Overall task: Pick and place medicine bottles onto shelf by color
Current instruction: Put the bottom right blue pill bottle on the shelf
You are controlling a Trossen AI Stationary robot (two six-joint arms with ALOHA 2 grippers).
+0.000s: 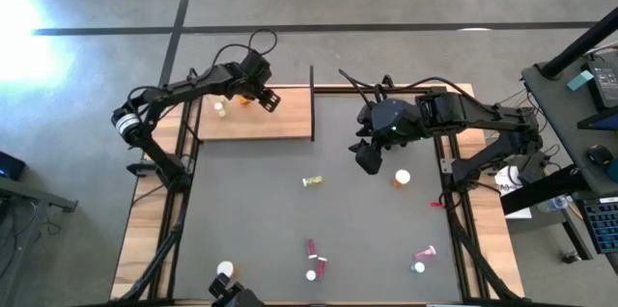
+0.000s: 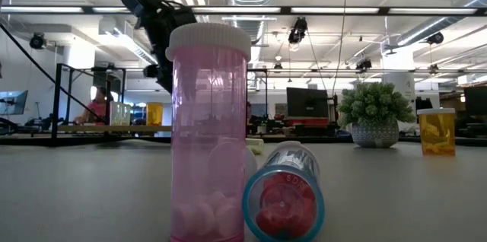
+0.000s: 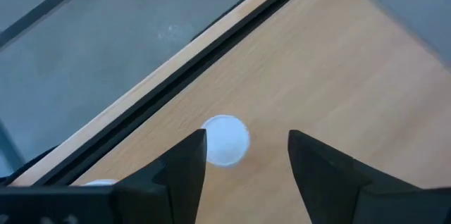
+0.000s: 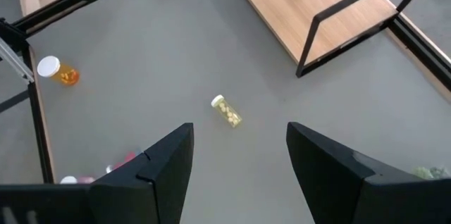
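The light-wood shelf (image 1: 280,119) lies at the mat's far left, with a black post (image 1: 312,104) at its right end. My left gripper (image 1: 263,97) hovers open over the shelf's far edge. In its wrist view the fingers (image 3: 246,143) stand above and on either side of an upright bottle's white cap (image 3: 225,139); this is an orange bottle (image 1: 246,98). A white-capped bottle (image 1: 220,109) stands on the shelf beside it. My right gripper (image 1: 368,157) is open and empty above the mat, over a lying yellowish bottle (image 4: 227,110) and near an upright orange bottle (image 1: 402,179).
Pink bottles stand or lie near the front edge (image 1: 311,247) (image 1: 316,270) (image 1: 425,252), seen close in the low view (image 2: 209,132) (image 2: 283,196). A white-capped bottle (image 1: 224,270) stands at the near left. A green plant (image 2: 374,113) shows at the far side. Bare grey mat (image 1: 251,210) lies between.
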